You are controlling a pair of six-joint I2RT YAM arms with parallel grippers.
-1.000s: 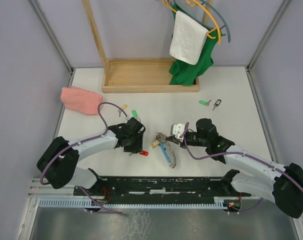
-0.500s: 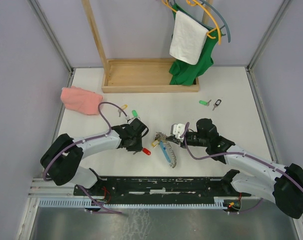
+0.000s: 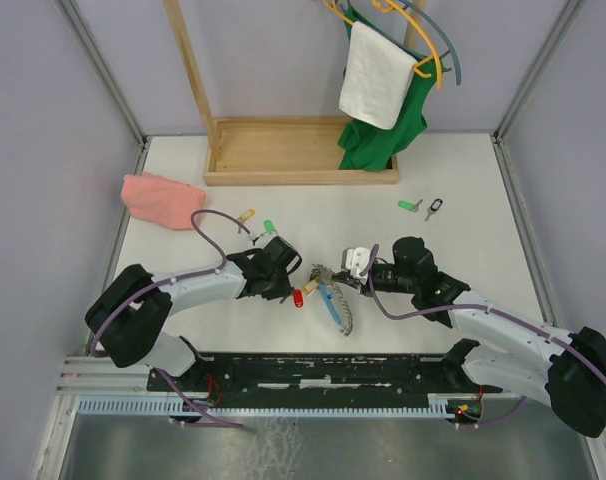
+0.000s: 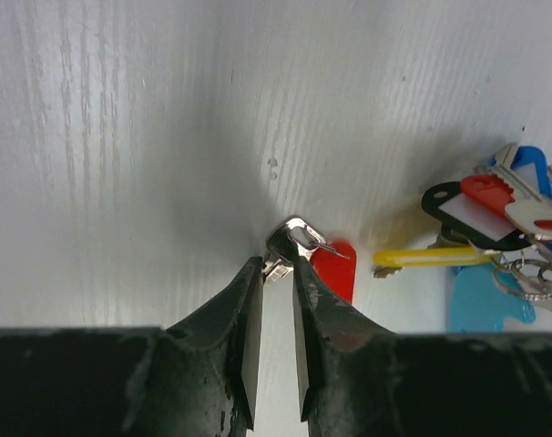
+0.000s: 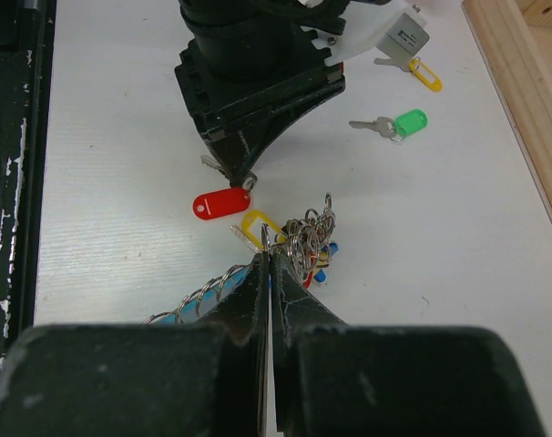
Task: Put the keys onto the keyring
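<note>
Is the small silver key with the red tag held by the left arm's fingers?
No, the left gripper's fingers are still part open at the red-tagged silver key's blade.

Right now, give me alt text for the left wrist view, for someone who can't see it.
Two black fingers of the left gripper stand part open at a silver key with a red tag, against the white table. At the right edge lies the keyring, a bunch with yellow, black, red and blue tags.

Silver key (image 4: 292, 242), red tag (image 4: 336, 269). Keyring (image 3: 333, 298): light-blue piece (image 4: 481, 296), grey chain (image 5: 203, 293), yellow tag (image 4: 422, 258), black tag (image 4: 472, 218). Pink cloth (image 3: 163, 200), white towel (image 3: 375, 75), green garment (image 3: 368, 145).
</note>
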